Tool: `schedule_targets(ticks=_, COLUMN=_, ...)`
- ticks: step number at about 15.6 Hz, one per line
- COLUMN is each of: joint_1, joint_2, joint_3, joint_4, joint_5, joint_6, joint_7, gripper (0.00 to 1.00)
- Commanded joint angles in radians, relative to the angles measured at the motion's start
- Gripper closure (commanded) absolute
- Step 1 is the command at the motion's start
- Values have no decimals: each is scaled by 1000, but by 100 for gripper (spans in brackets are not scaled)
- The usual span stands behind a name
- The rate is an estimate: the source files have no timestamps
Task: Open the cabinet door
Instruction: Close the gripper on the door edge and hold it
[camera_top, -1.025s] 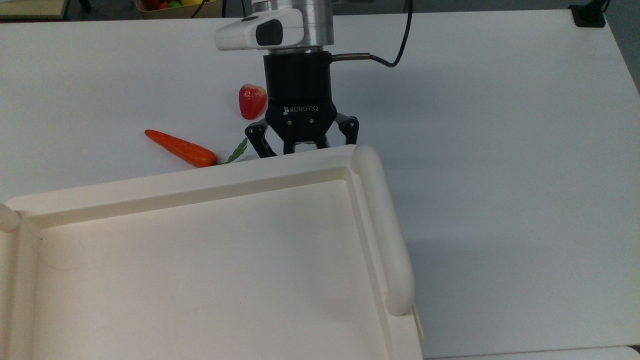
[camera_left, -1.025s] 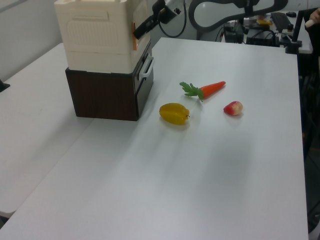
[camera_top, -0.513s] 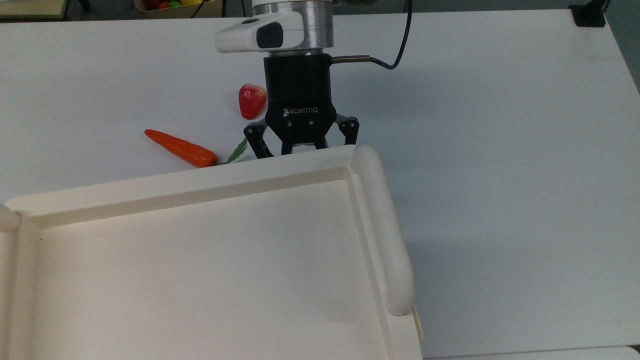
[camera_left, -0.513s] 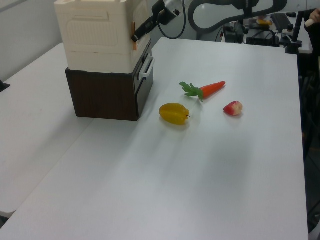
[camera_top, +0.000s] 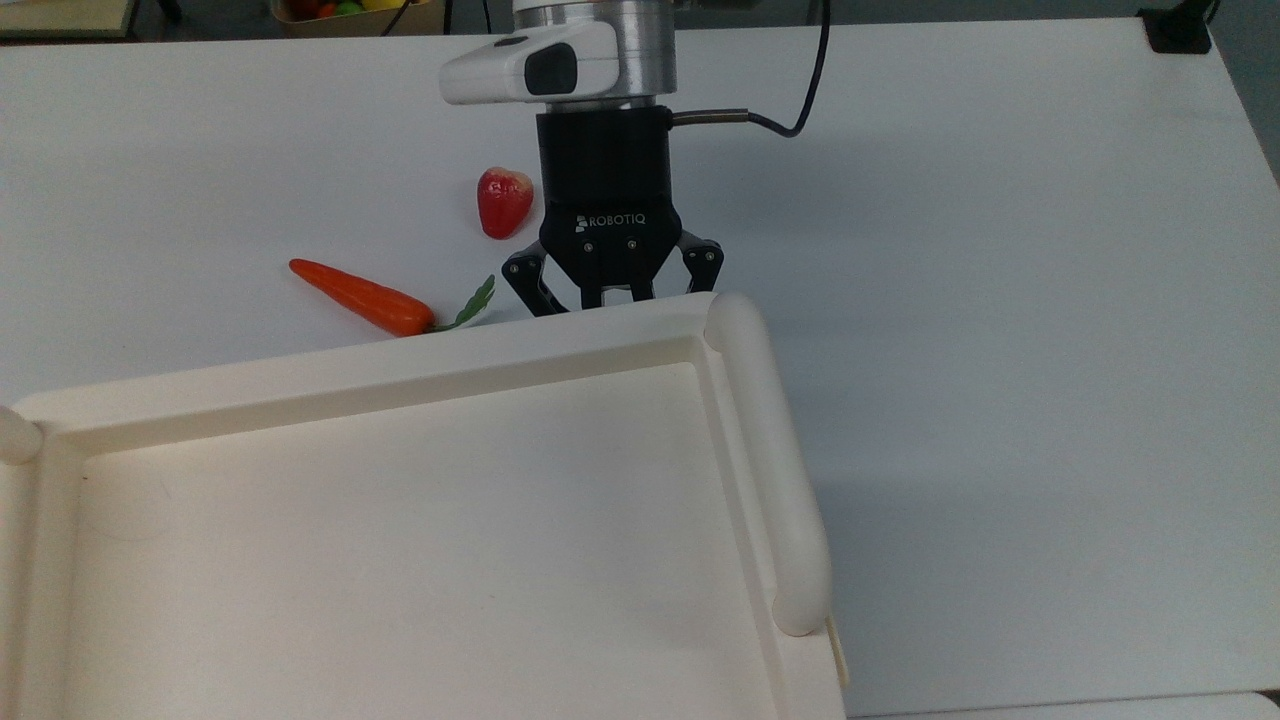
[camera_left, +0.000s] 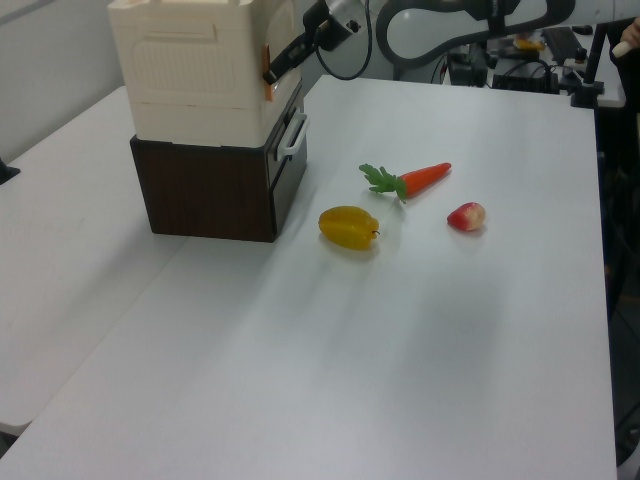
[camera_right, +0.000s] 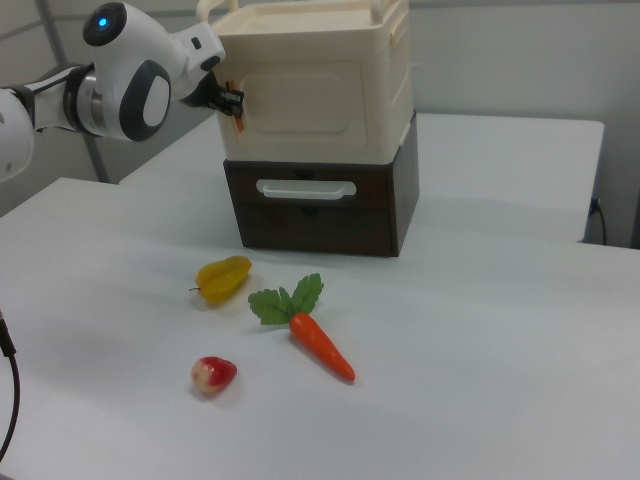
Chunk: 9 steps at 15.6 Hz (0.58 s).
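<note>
Directly ahead of the gripper (camera_right: 236, 102), at the right view's left edge of the cream cabinet (camera_right: 385, 90), sits the cabinet door (camera_right: 300, 98), a flat cream panel with a raised rounded frame; the door lies flush with the cabinet front, so I judge it not yet swung; the fingertips sit at a small orange-tan tab on that edge, and in the top view the black linkage (camera_top: 612, 275) dips behind the cabinet's front rail, so whether the fingers have closed on the tab I cannot tell; the panel looks like thin rigid plastic, light and stiff, likely smooth and a little slippery; the tab beside the tool seems the sensible hold, since the face offers no other grip; below the tool sits the dark brown drawer base (camera_right: 318, 212) with its pale handle (camera_right: 305, 187); well behind and below it lie a starfruit (camera_right: 223, 277), a carrot (camera_right: 320, 345) and a red fruit (camera_right: 213, 374) on the white table (camera_right: 500, 380).
</note>
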Motion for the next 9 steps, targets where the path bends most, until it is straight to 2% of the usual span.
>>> schedule_targets(ticks=1, joint_1=16, joint_2=-13, joint_3=-15, joint_4=-11, joint_5=-8, joint_6=16, joint_7=14, gripper=98)
schedule_targets(ticks=5, joint_1=8, joint_2=-85, joint_3=-15, joint_4=-100, joint_5=-7, joint_6=-20, joint_7=5, gripper=98)
schedule_targets(ticks=9, joint_1=-22, joint_2=-148, joint_3=-10, joint_4=-131, joint_5=7, joint_6=-163, joint_7=-61, gripper=98)
